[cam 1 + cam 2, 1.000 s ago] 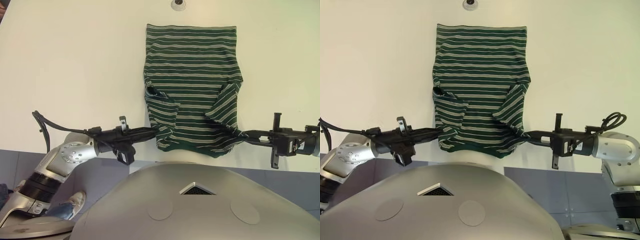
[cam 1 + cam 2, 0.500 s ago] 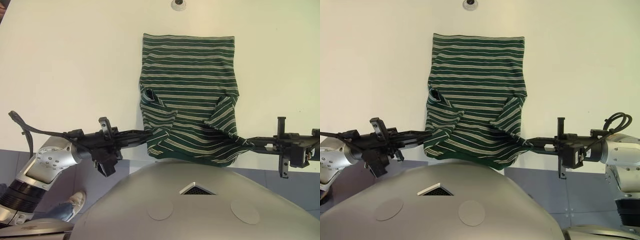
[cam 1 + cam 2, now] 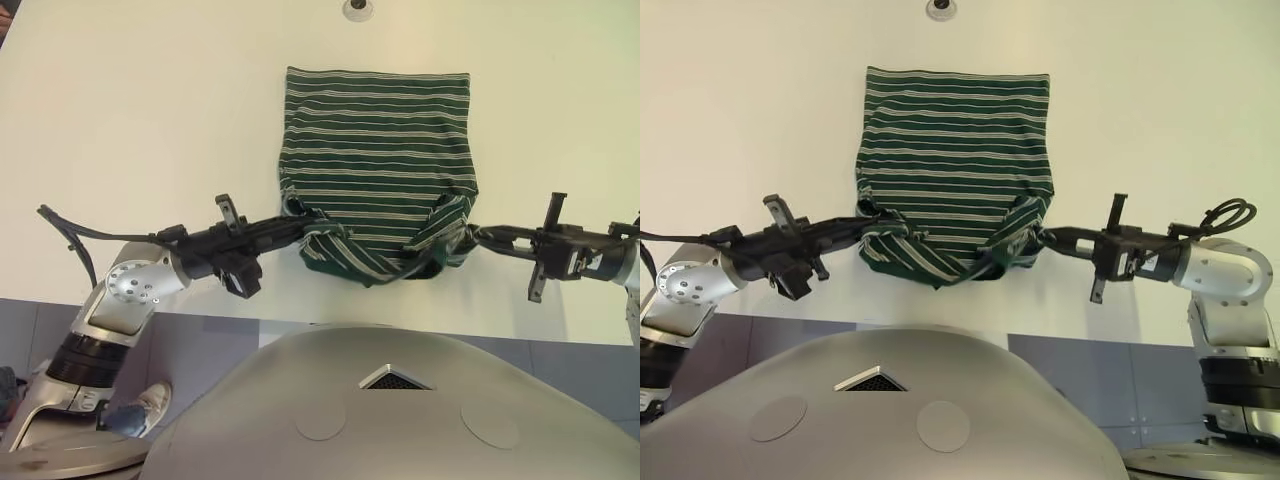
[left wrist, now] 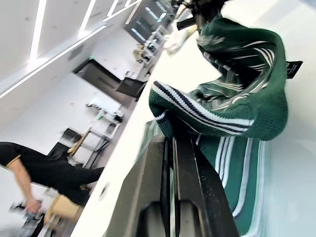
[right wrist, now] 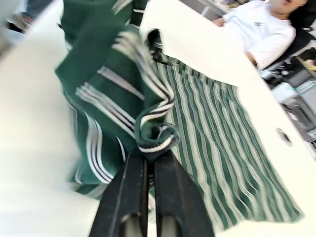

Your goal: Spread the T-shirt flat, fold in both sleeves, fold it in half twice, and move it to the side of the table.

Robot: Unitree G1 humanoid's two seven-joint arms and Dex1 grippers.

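A dark green T-shirt (image 3: 378, 140) with thin white stripes lies on the white table (image 3: 140, 130), its sleeves folded in. The near end is lifted off the table and sags between the two grippers. My left gripper (image 3: 300, 226) is shut on the near left corner of the T-shirt (image 4: 222, 118). My right gripper (image 3: 472, 236) is shut on the near right corner of the T-shirt (image 5: 148, 128). Both hold the cloth just above the shirt's lower half, a little in from the table's front edge.
A small round metal fitting (image 3: 356, 9) sits in the table beyond the shirt's far end. Bare table surface stretches to the left and to the right (image 3: 560, 120) of the shirt. The table's front edge (image 3: 300, 322) runs just below the arms.
Both grippers have moved away from the front edge toward the far end, carrying the shirt's near end up and over its lower half. The far end has stayed put.
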